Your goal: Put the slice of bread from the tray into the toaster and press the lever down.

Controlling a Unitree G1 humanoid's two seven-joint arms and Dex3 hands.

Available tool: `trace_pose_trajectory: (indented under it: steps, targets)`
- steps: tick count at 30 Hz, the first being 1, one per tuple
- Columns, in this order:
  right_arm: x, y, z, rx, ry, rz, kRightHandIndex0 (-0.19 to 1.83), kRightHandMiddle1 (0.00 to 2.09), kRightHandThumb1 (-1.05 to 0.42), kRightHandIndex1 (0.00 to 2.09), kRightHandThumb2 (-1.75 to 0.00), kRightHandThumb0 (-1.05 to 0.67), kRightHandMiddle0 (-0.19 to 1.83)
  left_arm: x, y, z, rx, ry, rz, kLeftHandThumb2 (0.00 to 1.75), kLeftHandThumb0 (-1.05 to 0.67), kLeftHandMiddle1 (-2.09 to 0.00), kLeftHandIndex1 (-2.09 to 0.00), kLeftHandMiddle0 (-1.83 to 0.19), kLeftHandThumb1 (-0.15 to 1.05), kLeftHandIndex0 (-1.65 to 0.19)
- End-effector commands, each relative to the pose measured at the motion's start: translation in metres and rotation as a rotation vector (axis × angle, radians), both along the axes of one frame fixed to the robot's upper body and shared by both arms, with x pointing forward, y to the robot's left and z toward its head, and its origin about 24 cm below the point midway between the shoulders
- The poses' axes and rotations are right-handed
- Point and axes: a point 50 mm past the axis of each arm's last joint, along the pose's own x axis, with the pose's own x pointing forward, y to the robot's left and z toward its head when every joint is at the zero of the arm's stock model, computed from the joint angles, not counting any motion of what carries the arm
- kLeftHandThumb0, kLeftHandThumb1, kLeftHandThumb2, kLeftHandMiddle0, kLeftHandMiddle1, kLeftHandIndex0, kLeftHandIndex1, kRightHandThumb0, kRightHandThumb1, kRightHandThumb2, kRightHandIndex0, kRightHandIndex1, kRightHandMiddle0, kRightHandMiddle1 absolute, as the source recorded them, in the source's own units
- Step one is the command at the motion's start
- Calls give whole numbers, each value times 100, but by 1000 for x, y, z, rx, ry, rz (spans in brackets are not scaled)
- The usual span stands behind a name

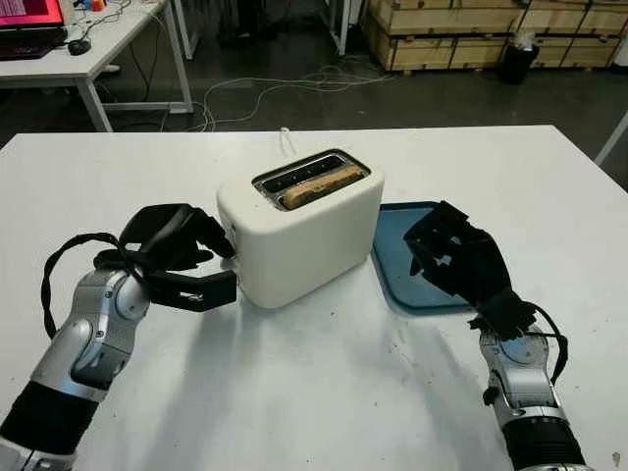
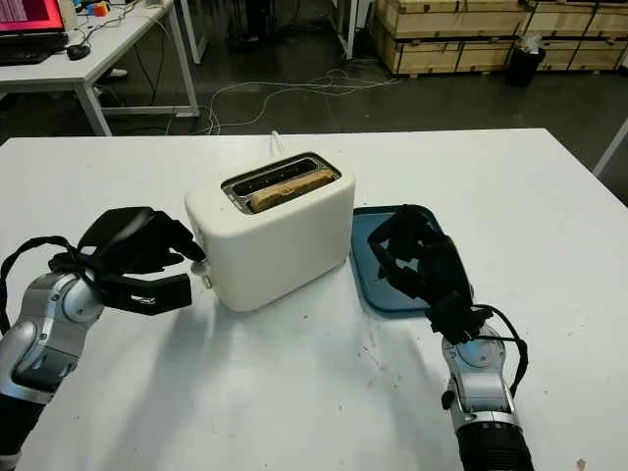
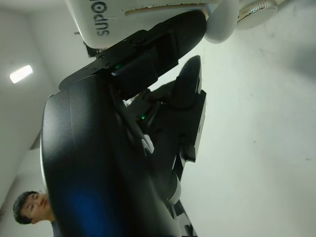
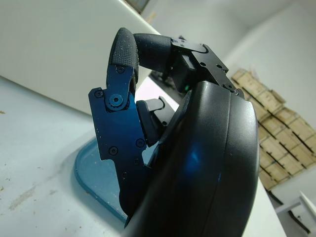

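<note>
The left hand (image 1: 186, 257) is on the left side of the white table (image 1: 324, 392). It is right up against the left end of the toaster (image 1: 299, 228). Its upper fingers (image 1: 211, 235) are curled and their tips sit at the toaster's end wall, where the lever (image 2: 205, 275) is. One lower finger sticks out straight and points at the bottom of that same end. In the left wrist view, a black fingertip (image 3: 190, 29) lies over the white lever knob (image 3: 222, 24), just under the toaster. The hand is not wrapped around anything.

The toaster is white and stands in the middle of the table. It is turned a little, so its long side runs from near left to far right. It has two slots on top. The slice of bread (image 1: 322, 184) is in the nearer slot, and its brown top edge pokes out just above the slot. A thin white cord (image 1: 287, 140) runs away from the far side of the toaster.

Just to the right of the toaster is the blue tray (image 1: 392, 231). It lies flat on the table, almost touching the toaster's right end.

The right hand (image 1: 453, 257) is over the near right part of the tray. Its fingers (image 4: 123, 54) are bent in, and there is nothing in them. The hand does not touch the tray.

Far behind the table there is a dark floor with loose cables (image 1: 294, 88), another white desk (image 1: 88, 49) at the far left, and wooden crates (image 1: 471, 34) at the far right.
</note>
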Motion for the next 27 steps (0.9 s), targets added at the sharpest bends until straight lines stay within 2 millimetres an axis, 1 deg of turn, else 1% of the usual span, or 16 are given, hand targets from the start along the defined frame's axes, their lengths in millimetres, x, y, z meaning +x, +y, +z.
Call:
trace_pose_trajectory:
  steps: [1, 3, 5, 8, 11, 12, 13, 16, 17, 18, 19, 20, 22, 23, 25, 27]
  targets:
    - [2, 0, 5, -17, -32, 14, 79, 175, -92, 175, -41, -46, 50, -59, -6, -126, 53, 599, 14, 27, 0, -48, -1, -94, 92, -104]
    - [2, 0, 5, -22, -39, 14, 79, 175, -92, 175, -41, -45, 50, -62, -8, -131, 75, 633, 2, 27, 0, -44, 0, -91, 92, -101]
    - [2, -1, 5, -27, -43, 11, 79, 175, -92, 175, -41, -45, 50, -61, -9, -130, 83, 656, -4, 28, -2, -39, 0, -87, 92, -94]
    - [2, -1, 5, -22, -39, 10, 79, 175, -92, 175, -41, -45, 50, -52, -4, -116, 49, 596, 19, 25, -1, -37, -2, -92, 92, -95]
    - [2, -1, 5, -11, -35, 14, 79, 175, -92, 175, -41, -45, 50, -41, 2, -84, 2, 447, 46, 23, -1, -40, -4, -100, 92, -100]
    - [3, -1, 5, -5, -37, 16, 79, 175, -92, 175, -41, -45, 50, -37, 3, -70, -22, 400, 54, 22, -1, -41, -4, -101, 92, -101]
    - [3, 0, 5, 1, -39, 17, 79, 175, -92, 175, -41, -44, 50, -35, 4, -55, -50, 338, 60, 26, -3, -41, -3, -100, 92, -100]
    - [3, 1, 5, 13, -48, 13, 79, 175, -92, 175, -40, -45, 50, -33, 8, -15, -176, 114, 76, 28, -2, -39, -3, -102, 92, -101]
    - [2, 1, 6, 17, -52, 12, 79, 175, -92, 175, -40, -44, 49, -34, 9, -5, -218, 43, 86, 29, -4, -65, -3, -107, 92, -102]
    - [2, 1, 6, 19, -56, 8, 80, 175, -92, 175, -41, -44, 49, -36, 9, 7, -282, -68, 110, 30, -5, -108, -3, -97, 92, -104]
    - [2, 1, 6, 26, -57, 5, 79, 175, -92, 175, -41, -43, 48, -38, 9, 16, -341, -163, 122, 37, -5, -147, -3, -94, 92, -106]
    - [3, 0, 6, 37, -54, 3, 79, 175, -92, 175, -41, -43, 48, -40, 8, 24, -402, -247, 131, 41, -5, -161, -3, -93, 92, -107]
    - [3, -1, 7, 53, -51, 0, 79, 175, -92, 175, -41, -44, 47, -45, 4, 35, -531, -378, 153, 53, -5, -172, -4, -98, 92, -109]
    - [3, -1, 8, 55, -53, 0, 78, 175, -92, 175, -41, -44, 46, -46, 2, 38, -578, -415, 163, 57, -5, -173, -4, -101, 92, -109]
    - [5, -3, 10, 55, -57, 1, 77, 175, -92, 175, -41, -45, 45, -49, -3, 44, -619, -465, 175, 60, -5, -174, -5, -103, 92, -111]
    - [7, -5, 14, 47, -62, 3, 75, 175, -92, 175, -40, -46, 45, -51, -7, 47, -629, -481, 175, 59, -6, -174, -8, -103, 92, -114]
